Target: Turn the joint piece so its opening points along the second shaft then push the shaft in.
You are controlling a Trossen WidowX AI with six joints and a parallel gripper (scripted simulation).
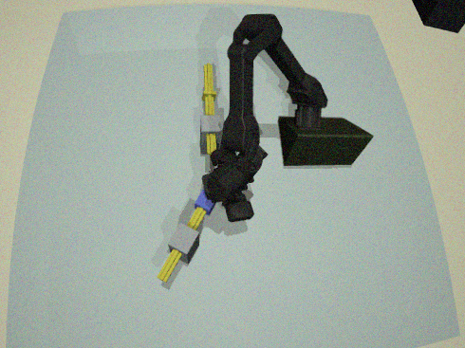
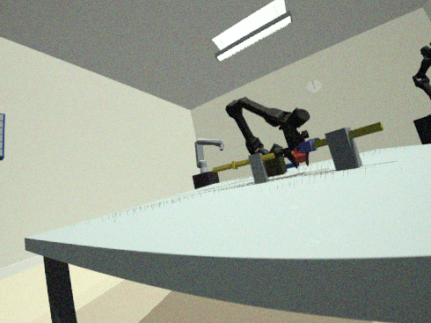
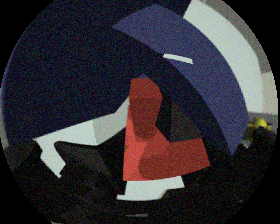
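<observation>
The first yellow shaft [image 1: 168, 266] [image 2: 368, 129] [image 3: 200, 60] runs through its grey block [image 1: 184, 238] [image 2: 340, 149] and ends in a blue hinge part [image 1: 204, 201] [image 2: 309, 145]. The red joint piece [image 2: 300, 156] [image 3: 142, 150] hangs from it; the arm hides it in the top view. My gripper [image 2: 302, 165] [image 3: 149, 125] is shut on this red piece. The second yellow shaft [image 1: 209, 77] [image 2: 222, 167], with a collar, lies through the other grey block [image 1: 212, 123] [image 2: 258, 168]. Its near end is short of the joint, at an angle to the first shaft. The opening's exact direction is hidden.
My arm's dark base box [image 1: 323, 144] [image 2: 276, 165] stands to the right of the second block in the top view. The arm's forearm passes close beside that block in this view. Another dark block [image 1: 438, 5] stands beyond the table's far right corner.
</observation>
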